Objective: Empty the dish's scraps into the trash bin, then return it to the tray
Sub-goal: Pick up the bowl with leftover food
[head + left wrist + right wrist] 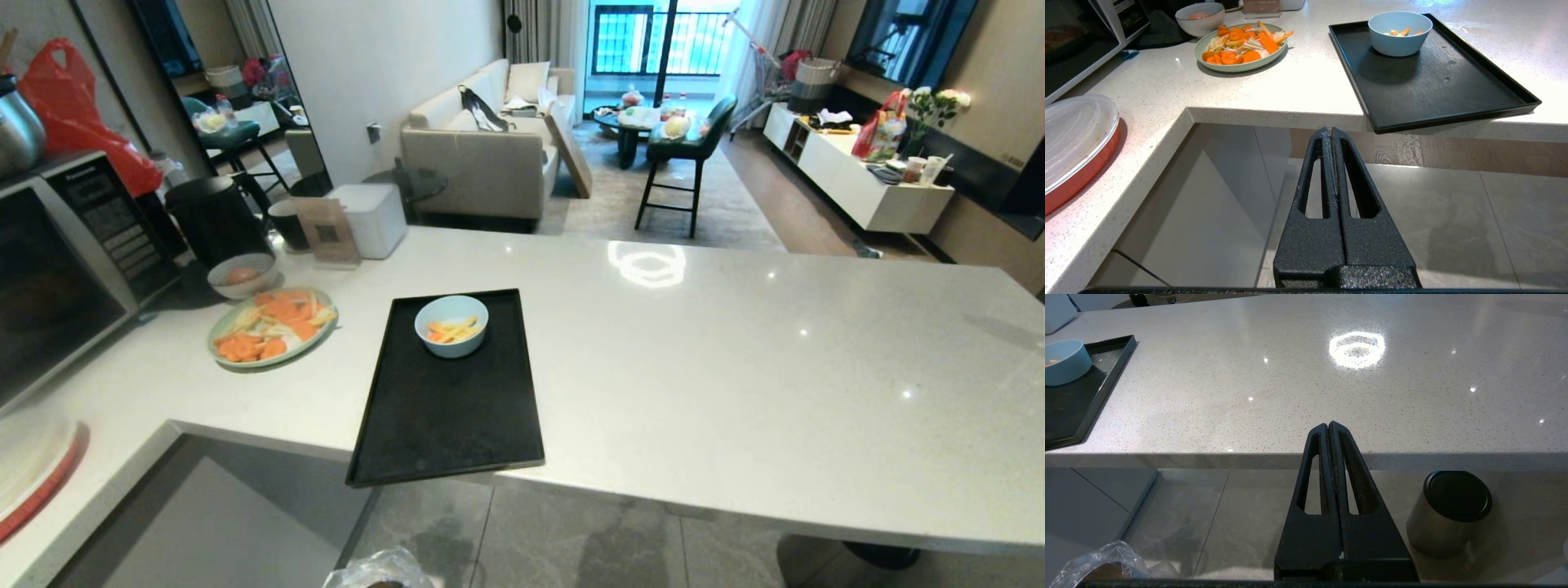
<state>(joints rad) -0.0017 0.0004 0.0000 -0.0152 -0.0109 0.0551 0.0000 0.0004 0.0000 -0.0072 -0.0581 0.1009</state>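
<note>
The dish [451, 326] [1399, 32] [1063, 361] is a small pale-blue bowl at the far end of the black tray [445, 416] [1437, 90] [1069, 404] on the white counter. Orange and yellow scraps [453, 330] [1402, 32] lie inside it. The trash bin [380, 570] [1098, 567] shows only its crinkled plastic liner, down on the floor below the counter's front edge. My left gripper [1330, 130] is shut and empty, raised in front of the counter edge, short of the tray. My right gripper [1328, 424] is shut and empty, held before the counter edge, right of the tray.
A pale-green plate of orange slices [273, 327] [1241, 47] and a greyish-white bowl [242, 275] [1200, 18] sit left of the tray, by a microwave [57, 269]. A lidded red container [1073, 143] stands at the near left. A steel bin with black lid [1449, 512] stands on the floor.
</note>
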